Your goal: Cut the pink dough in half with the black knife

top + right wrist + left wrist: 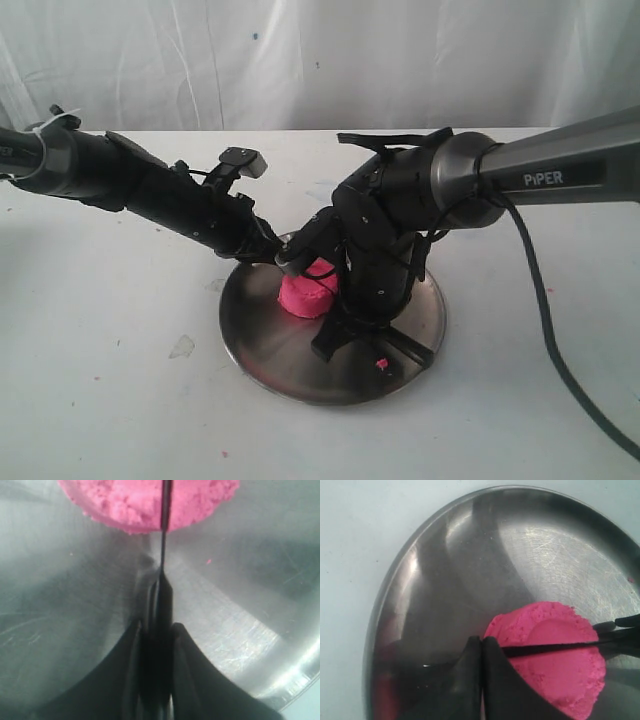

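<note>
The pink dough (306, 293) is a round mound on the steel plate (262, 340). My right gripper (157, 630) is shut on the handle of the black knife (163, 545). The thin blade, seen edge-on, runs into the dough (135, 500). In the left wrist view the blade (555, 648) lies straight across the middle of the dough's (560, 680) dimpled top. My left gripper (481, 642) is shut. Its tips rest at the dough's rim, where the blade's point ends, and nothing shows between them. From outside, both grippers (285, 258) (340, 325) meet over the plate.
A tiny pink crumb (381, 362) lies on the plate near its front right rim. The plate stands on a white table (120, 400) with a white curtain behind. A small clear scrap (182, 346) lies left of the plate. The right arm's cable (560, 350) trails over the table.
</note>
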Controlling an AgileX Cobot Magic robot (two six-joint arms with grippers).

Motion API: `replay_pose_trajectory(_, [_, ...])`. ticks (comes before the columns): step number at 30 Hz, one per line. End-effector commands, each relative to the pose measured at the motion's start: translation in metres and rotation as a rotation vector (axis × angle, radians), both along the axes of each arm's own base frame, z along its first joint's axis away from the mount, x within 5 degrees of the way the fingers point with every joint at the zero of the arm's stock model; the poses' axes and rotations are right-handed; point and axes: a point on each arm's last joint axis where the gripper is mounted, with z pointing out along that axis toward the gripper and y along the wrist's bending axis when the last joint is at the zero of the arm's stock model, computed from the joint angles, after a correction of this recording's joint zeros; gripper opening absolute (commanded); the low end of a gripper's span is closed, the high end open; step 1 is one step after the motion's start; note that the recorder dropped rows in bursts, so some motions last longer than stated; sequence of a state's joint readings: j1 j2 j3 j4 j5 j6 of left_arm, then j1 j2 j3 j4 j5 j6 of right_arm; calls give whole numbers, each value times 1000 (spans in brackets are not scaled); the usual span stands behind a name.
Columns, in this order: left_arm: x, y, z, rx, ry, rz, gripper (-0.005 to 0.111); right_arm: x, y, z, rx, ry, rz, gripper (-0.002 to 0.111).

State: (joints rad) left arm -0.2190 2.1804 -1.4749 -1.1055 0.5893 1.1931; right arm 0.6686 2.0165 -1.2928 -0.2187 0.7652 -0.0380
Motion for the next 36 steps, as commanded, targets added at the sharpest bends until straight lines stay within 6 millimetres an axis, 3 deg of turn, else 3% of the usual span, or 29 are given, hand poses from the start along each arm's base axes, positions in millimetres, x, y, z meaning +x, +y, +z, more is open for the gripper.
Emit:
replay_pose_trajectory(1, [-1,-2,5,-18,5,-15,0,1,-1,4,7,-8,4,0])
replay_pose_trajectory(10, [-1,-2,-10,-15,45,-17,0,0,-2,24,38,-48,4,0])
replay_pose_trajectory(17, [-1,-2,-16,-9,59,-15,0,0,-2,22,39,-45,4,0])
replay_pose_trajectory(23, [-1,-2,-16,-8,58,-14,0,1,-1,5,11,-6,1,0])
replay_pose_trajectory(32, [-2,1,12,25,-30,-28,0,0,1,-1,18,12,1,0])
replay_pose_trajectory(36, [4,22,24,18,-39,36,0,-4,5,-2,64,63,15,0])
